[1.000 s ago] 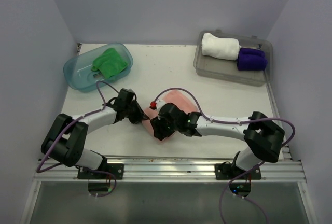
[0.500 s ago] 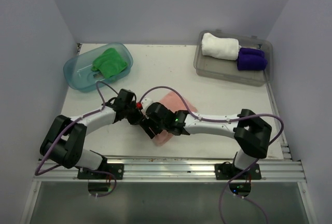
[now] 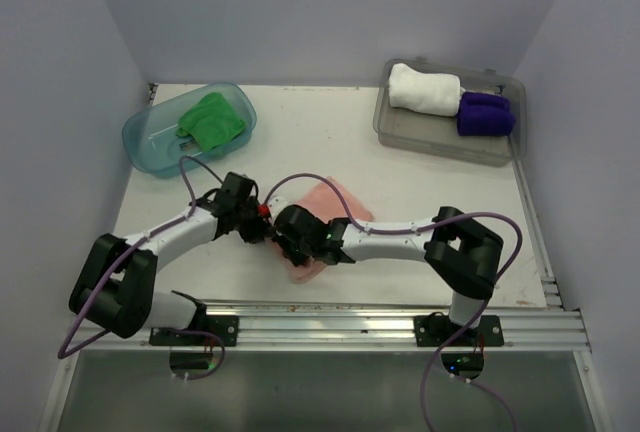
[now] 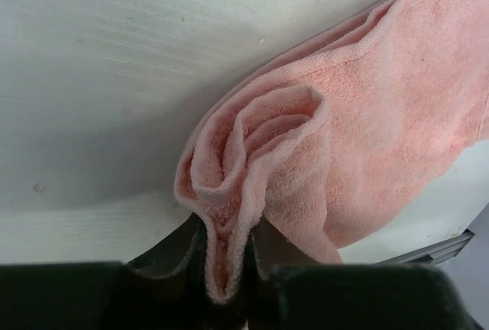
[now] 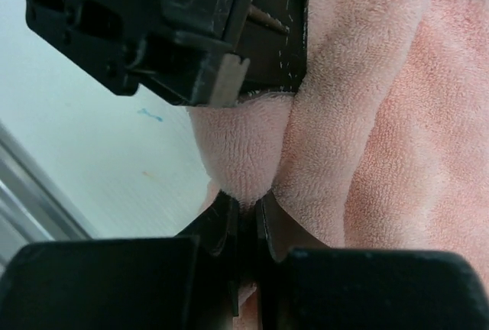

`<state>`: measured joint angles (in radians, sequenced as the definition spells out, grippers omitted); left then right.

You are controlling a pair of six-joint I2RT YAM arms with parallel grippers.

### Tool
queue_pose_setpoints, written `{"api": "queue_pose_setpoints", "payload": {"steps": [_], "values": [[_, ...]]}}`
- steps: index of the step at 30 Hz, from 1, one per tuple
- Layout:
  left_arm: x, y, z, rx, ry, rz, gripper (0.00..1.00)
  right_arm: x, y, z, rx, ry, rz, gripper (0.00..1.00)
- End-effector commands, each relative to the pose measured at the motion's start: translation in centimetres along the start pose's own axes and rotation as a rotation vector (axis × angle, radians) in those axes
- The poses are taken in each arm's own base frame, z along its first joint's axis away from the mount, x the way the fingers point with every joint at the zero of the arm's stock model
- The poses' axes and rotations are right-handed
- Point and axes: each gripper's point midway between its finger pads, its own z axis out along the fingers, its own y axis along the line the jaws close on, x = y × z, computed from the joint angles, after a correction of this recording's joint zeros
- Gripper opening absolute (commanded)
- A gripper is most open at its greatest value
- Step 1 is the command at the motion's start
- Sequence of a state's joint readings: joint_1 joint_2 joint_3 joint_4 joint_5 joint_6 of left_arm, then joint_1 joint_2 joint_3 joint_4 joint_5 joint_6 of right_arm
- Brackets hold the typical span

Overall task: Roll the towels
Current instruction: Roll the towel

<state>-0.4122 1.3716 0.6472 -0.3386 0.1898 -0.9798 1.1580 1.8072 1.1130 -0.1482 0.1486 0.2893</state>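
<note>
Near edge of table (image 3: 420, 182): salmon towel (image 3: 335, 200), roll begun at its near-left end. The left gripper (image 4: 227, 257) is clamped on the coil's lip and the right gripper (image 5: 244, 211) is clamped on a fold just beside it, the right one nearer the front edge; the flat remainder lies away from both toward the far right, so rolling likely runs that way. The left wrist view shows the coil end-on, hidden under the arms in the top view. Farther: green towel (image 3: 212, 119), unrolled, in teal tub (image 3: 140, 142), left; white towel (image 3: 425, 89) and purple towel (image 3: 485, 112), rolled, in grey tray (image 3: 440, 144), right.
</note>
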Motion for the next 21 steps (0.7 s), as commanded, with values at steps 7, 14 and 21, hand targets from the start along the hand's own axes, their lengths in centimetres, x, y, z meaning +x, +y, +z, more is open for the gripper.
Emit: {"api": "queue_pose_setpoints", "payload": {"steps": [7, 14, 21], "values": [[-1.3, 1.9, -5.4, 0.002, -0.111, 0.027, 0.62, -3.6, 3.6, -2.0, -0.299, -0.054, 0.252, 0.00], [-2.0, 1.6, -7.7, 0.044, -0.175, 0.016, 0.63, -4.1, 3.8, -3.9, -0.536, -0.041, 0.421, 0.00], [-0.3, -1.2, -7.6, 0.257, -0.126, -0.005, 0.62, -3.4, 3.4, -4.6, -0.656, -0.021, 0.517, 0.00]]}}
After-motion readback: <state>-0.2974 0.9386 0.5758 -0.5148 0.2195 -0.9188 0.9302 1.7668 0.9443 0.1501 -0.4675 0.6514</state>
